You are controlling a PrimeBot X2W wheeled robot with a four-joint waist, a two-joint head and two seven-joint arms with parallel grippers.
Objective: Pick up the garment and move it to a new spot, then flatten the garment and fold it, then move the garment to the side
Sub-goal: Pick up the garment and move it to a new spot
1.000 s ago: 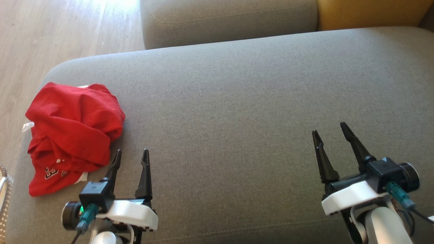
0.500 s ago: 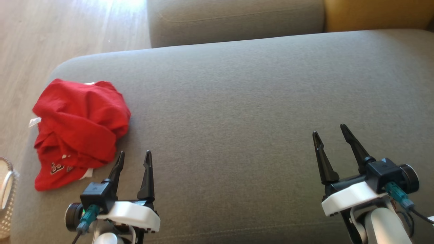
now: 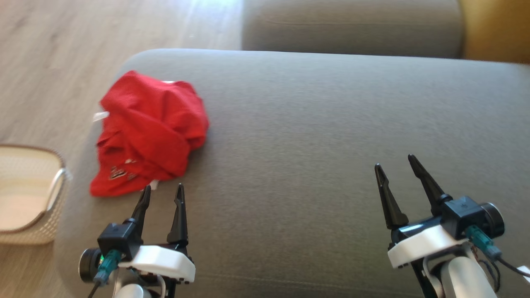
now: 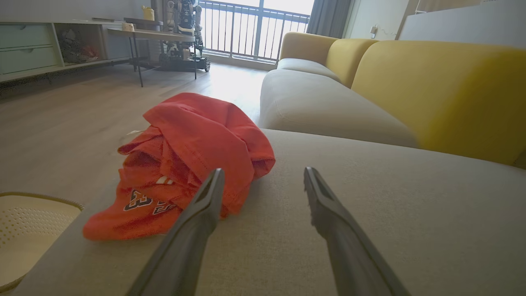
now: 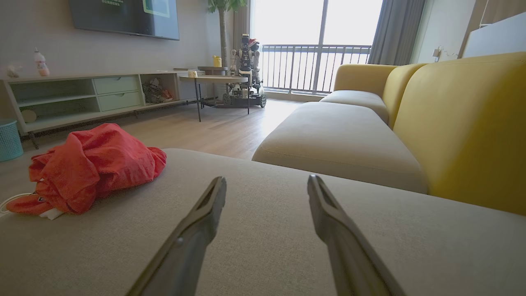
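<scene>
Garment (image 3: pixel 153 124): crumpled heap at left end of grey cushion (image 3: pixel 310 124), near basket (image 3: pixel 25 194).
Left gripper (image 3: pixel 163 187): low over cushion, fingers parted, empty, tips just beside Garment.
Right gripper (image 3: pixel 394 161): low, fingers spread, empty, well apart from Garment.

The left gripper (image 3: pixel 163 187) and right gripper (image 3: pixel 394 161) each carry two tapered black fingers (image 3: pixel 179 215), a white shell (image 3: pixel 161 261), a black camera block (image 3: pixel 118 236) and a teal plug (image 3: pixel 107 261) trailing dark cable (image 3: pixel 512 267).

Grey seat cushion (image 3: pixel 314 124), second grey cushion (image 3: pixel 352 29) beyond it, yellow backrest (image 5: pixel 464 123), pale wood floor (image 3: pixel 62 54), cream perforated basket (image 3: pixel 37 231) beside the seat cushion's left end, wall screen (image 5: pixel 123 16), low shelf unit (image 5: pixel 82 96), teal bin (image 5: pixel 9 139).
</scene>
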